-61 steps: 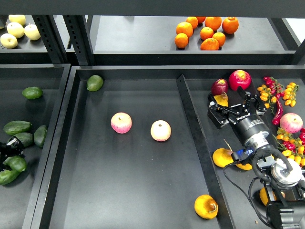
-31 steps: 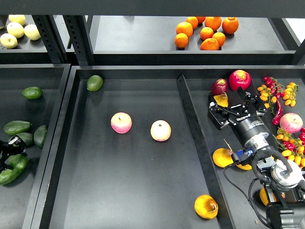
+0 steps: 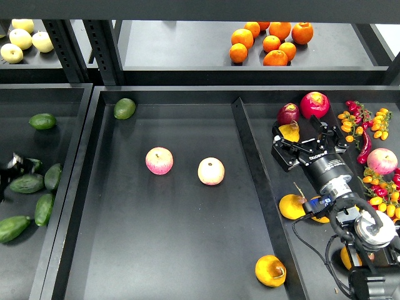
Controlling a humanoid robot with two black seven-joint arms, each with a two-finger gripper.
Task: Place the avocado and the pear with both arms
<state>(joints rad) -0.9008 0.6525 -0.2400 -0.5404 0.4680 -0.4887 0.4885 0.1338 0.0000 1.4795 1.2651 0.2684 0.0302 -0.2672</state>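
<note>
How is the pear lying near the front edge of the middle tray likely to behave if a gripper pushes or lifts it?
The pear looks squat and rounded, lying free on the smooth tray floor, so a push would probably roll or wobble it. Its skin appears glossy, so the fingers might slip without a centred grip. It looks solid, likely stiff rather than squashy.

Dark green avocado (image 3: 26,184) top left of centre tray, yellow-orange pear (image 3: 270,270) bottom centre tray
</note>
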